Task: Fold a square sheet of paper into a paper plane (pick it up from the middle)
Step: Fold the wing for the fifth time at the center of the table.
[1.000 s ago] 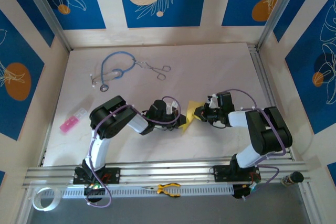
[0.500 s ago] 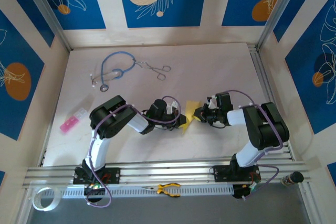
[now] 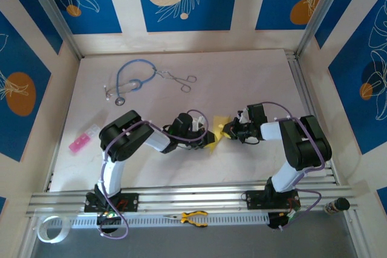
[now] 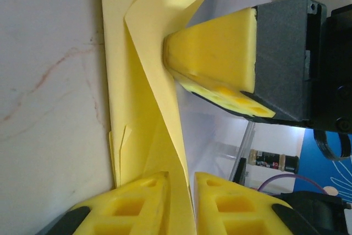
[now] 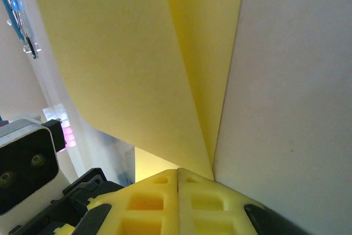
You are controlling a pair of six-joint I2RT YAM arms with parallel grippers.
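The square sheet of paper (image 3: 216, 132) is pale yellow, partly folded, and lies mid-table between both arms. My left gripper (image 3: 206, 135) is at its left edge. In the left wrist view the left gripper (image 4: 181, 175) is open by a narrow gap, with a raised flap of the sheet (image 4: 137, 81) standing between the fingers, against the left one. My right gripper (image 3: 229, 130) is shut at the sheet's right side. Its joined tip (image 4: 171, 53) presses against the raised flap. In the right wrist view the right gripper (image 5: 177, 172) shows no gap, and the sheet (image 5: 126, 64) rises from its tip.
A blue stethoscope (image 3: 130, 80) and steel forceps (image 3: 180, 80) lie at the back left. A small pink object (image 3: 83, 138) sits near the left edge. Yellow-handled pliers (image 3: 193, 217) and a tape roll (image 3: 48, 229) rest on the front rail area.
The left gripper's jaws have parted a little around the paper flap. The right gripper has stayed at the sheet. The paper stays in place.
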